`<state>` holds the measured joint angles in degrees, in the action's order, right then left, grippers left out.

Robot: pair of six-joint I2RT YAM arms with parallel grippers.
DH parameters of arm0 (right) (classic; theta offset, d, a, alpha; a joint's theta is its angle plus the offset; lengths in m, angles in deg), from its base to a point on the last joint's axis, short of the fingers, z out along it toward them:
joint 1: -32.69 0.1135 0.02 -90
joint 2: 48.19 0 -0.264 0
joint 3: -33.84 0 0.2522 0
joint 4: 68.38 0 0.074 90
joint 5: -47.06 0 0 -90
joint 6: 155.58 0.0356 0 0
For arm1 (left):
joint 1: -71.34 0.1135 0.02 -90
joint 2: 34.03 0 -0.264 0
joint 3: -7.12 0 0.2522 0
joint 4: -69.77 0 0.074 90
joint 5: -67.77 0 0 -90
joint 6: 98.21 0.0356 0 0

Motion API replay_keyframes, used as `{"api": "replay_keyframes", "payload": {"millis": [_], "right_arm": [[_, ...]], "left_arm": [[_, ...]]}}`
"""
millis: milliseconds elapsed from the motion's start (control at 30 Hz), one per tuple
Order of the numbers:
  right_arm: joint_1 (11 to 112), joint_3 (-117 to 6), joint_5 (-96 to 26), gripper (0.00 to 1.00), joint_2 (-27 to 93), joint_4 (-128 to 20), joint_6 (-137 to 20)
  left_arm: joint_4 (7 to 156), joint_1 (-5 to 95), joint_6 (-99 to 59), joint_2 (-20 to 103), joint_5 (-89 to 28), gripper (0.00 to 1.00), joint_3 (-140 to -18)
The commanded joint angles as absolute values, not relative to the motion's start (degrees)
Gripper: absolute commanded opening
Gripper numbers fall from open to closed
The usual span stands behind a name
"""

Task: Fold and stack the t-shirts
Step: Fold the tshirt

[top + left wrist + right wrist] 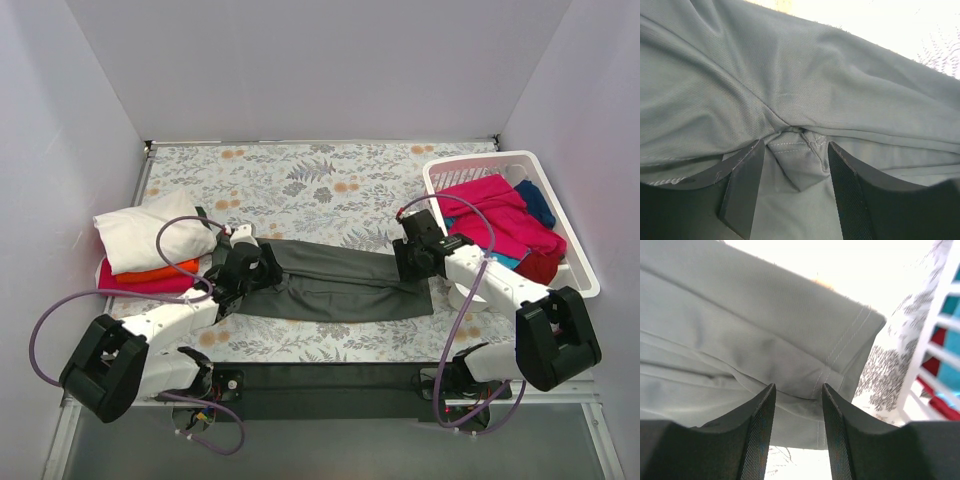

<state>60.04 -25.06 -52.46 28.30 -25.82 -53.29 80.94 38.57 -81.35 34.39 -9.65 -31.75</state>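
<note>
A dark grey t-shirt [340, 285] lies folded into a long band across the middle of the table. My left gripper [262, 265] is at its left end and my right gripper [408, 262] at its right end. In the left wrist view the jaws [795, 145] stand apart around a bunched, stitched fold of the grey shirt [790, 75]. In the right wrist view the jaws [798, 387] stand apart over the hemmed corner of the shirt [740, 315]. A stack at the left holds a white shirt [150, 235] on an orange one [165, 270] and a magenta one [140, 283].
A white slatted basket [500, 165] stands at the right, close to my right arm, and shows in the right wrist view [935, 340]. It holds magenta [495, 205], navy [537, 200], teal [505, 260] and maroon [540, 265] shirts. The table has a floral cover [320, 180] and white walls around it.
</note>
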Motion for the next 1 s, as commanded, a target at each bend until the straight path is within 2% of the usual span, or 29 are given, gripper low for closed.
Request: {"api": "replay_keyframes", "payload": {"millis": [0,133,367,533,800,967], "right_arm": [[60.1,-29.3,-54.0,0.38,27.8,-25.4,-52.7],[60.1,-30.8,-53.0,0.4,29.5,-27.8,-52.8],[60.1,-30.5,-51.9,0.4,36.5,-32.1,-53.0],[59.9,-28.5,-53.5,0.4,39.2,-33.1,-52.8],[55.5,-27.3,-55.2,0.4,42.0,-33.4,-53.9],[54.8,-26.0,-52.1,0.4,41.6,-34.0,-53.7]], "left_arm": [[85.3,38.2,-81.3,30.7,-7.5,0.5,-33.7],[85.1,38.3,-80.9,30.7,-5.0,0.54,-35.6],[83.9,38.9,-79.0,42.5,-1.1,0.62,-42.1],[84.5,40.1,-79.5,48.9,-3.4,0.63,-43.9],[86.2,40.6,-81.0,48.2,-5.5,0.64,-41.6],[85.3,41.8,-80.3,49.6,-6.7,0.65,-41.5]]}}
